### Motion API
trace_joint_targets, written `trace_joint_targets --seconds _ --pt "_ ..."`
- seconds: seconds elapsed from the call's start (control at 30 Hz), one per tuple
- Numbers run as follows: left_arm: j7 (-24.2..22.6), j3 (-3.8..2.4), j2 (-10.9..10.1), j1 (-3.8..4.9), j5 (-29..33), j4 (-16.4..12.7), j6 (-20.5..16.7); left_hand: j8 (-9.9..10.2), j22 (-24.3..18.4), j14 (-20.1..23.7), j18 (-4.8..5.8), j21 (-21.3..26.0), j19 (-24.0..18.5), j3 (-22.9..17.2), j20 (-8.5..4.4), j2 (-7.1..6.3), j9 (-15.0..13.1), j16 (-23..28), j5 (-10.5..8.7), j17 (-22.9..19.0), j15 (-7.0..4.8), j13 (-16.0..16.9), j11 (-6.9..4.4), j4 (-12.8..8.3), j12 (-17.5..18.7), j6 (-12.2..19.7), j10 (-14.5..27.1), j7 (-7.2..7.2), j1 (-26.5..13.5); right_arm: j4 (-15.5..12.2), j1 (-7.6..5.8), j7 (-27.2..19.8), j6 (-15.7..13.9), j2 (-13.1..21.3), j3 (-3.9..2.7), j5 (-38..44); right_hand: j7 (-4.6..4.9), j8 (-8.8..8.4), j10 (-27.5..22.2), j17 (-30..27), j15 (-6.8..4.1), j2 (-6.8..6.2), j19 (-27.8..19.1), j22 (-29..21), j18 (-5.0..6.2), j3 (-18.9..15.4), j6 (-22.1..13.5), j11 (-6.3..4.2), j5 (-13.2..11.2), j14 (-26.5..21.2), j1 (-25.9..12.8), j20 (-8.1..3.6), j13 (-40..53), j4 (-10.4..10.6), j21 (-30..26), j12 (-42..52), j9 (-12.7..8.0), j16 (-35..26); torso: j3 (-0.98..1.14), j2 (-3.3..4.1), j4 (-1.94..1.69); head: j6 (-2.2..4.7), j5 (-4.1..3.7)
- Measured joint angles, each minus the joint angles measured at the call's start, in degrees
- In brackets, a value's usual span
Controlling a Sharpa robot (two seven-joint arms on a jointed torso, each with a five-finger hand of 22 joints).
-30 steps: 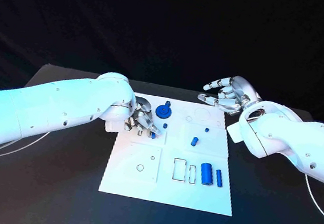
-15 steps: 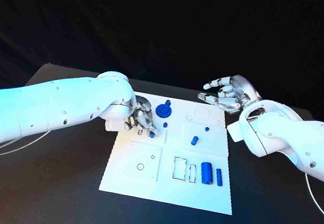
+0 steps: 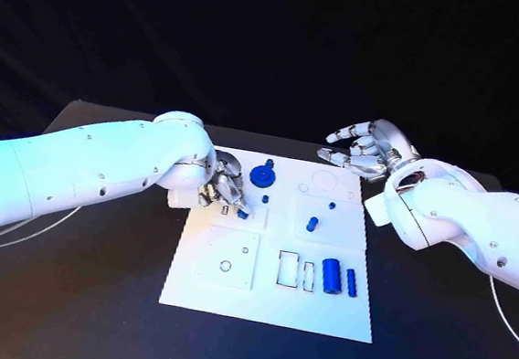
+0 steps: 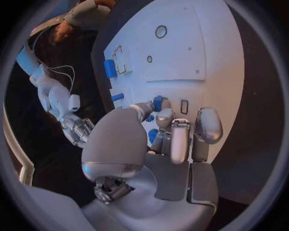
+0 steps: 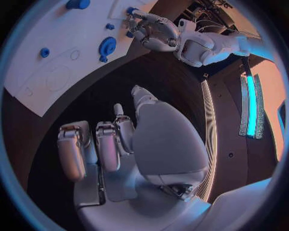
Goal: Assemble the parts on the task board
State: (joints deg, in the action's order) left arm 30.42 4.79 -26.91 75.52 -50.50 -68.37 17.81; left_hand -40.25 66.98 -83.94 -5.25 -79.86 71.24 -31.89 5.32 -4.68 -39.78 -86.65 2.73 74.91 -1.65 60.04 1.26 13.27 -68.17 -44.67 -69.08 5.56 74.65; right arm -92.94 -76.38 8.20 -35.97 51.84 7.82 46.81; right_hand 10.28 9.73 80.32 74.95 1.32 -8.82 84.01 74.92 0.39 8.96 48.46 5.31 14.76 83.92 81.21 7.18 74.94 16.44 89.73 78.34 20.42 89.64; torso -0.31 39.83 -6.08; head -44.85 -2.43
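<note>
The white task board lies mid-table. My left hand rests over its far left part and pinches a small blue part between thumb and a fingertip, above the board's surface; the left wrist view shows that part at the fingertips. A blue gear and a small peg stand just beyond the hand. My right hand hovers past the board's far right corner with its fingers loosely spread and nothing in them. The right wrist view shows the gear and my left hand.
Two blue cylinders lie by rectangular slots at the board's near right. Small blue pieces sit mid-board, and another lies farther right. Round outlines mark the far right corner. Thin cables run along the table on both sides.
My left hand has shifted slightly toward the far left with the small blue part at its fingertips. The right hand has stayed where it was.
</note>
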Motion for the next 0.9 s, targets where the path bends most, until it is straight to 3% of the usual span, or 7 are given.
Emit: trace_joint_targets --seconds 0.2,0.6,0.63,0.9 --pt "0.0 0.02 -0.9 -0.05 0.9 -0.2 -0.4 -0.9 0.3 0.0 0.00 -0.2 0.2 -0.8 -0.21 -0.03 0.0 -0.2 0.00 0.0 0.00 0.2 -0.03 0.8 0.0 -0.1 -0.6 -0.06 0.0 -0.1 0.02 0.2 0.3 -0.1 0.00 -0.2 0.00 0.00 -0.2 0.0 0.00 0.00 0.0 0.0 0.00 0.0 0.0 -0.19 0.0 0.0 0.0 0.00 0.0 0.0 0.0 -0.2 0.0 0.0 0.01 -0.05 -0.03 0.23 0.10" --pt "0.1 -0.46 -3.5 -0.02 2.3 -2.5 -2.9 -1.5 1.9 -0.2 0.00 -0.9 1.3 -1.6 -0.65 -1.55 0.0 -0.8 0.00 0.0 -0.20 0.9 -0.47 1.5 -0.1 -0.6 -1.8 -0.56 -1.9 0.0 0.02 0.4 0.7 0.1 0.00 -0.6 0.00 0.00 -0.2 0.0 0.00 0.00 0.0 0.0 0.00 0.0 0.0 -0.19 0.0 0.0 0.0 0.00 0.0 0.0 0.0 -0.2 0.0 0.0 0.01 -0.03 -0.10 0.58 0.19" --pt "0.1 -0.45 -3.6 -0.02 2.3 -2.8 -3.3 -1.5 2.0 -0.1 0.00 -1.1 1.6 -4.0 -0.70 -1.82 0.0 -1.0 -0.04 0.0 -0.31 0.9 -0.54 -0.8 -0.3 -0.6 -2.1 -0.56 -2.3 0.1 0.02 0.4 0.7 0.1 0.00 -0.7 0.00 0.00 -0.2 0.0 0.00 0.00 0.0 0.0 0.00 0.0 0.0 -0.19 0.0 0.0 0.0 0.00 0.0 0.0 0.0 -0.2 0.0 0.0 0.01 -0.01 -0.10 0.59 0.18" --pt "0.0 -0.03 -4.1 -0.11 1.4 -4.7 -6.9 -2.4 4.0 -0.1 -0.01 -2.1 3.3 -5.5 -1.26 -3.40 0.0 -1.8 -0.08 0.0 -0.92 2.1 -1.17 -0.1 -1.3 -1.2 -3.9 -0.56 -3.9 0.3 0.07 0.4 0.8 0.1 0.04 -0.7 0.00 0.00 -0.2 0.0 0.00 0.00 0.0 0.0 0.00 0.0 0.0 -0.19 0.0 0.0 0.0 0.00 0.0 0.0 0.0 -0.2 0.0 0.0 -0.03 0.07 -0.09 0.67 0.24"
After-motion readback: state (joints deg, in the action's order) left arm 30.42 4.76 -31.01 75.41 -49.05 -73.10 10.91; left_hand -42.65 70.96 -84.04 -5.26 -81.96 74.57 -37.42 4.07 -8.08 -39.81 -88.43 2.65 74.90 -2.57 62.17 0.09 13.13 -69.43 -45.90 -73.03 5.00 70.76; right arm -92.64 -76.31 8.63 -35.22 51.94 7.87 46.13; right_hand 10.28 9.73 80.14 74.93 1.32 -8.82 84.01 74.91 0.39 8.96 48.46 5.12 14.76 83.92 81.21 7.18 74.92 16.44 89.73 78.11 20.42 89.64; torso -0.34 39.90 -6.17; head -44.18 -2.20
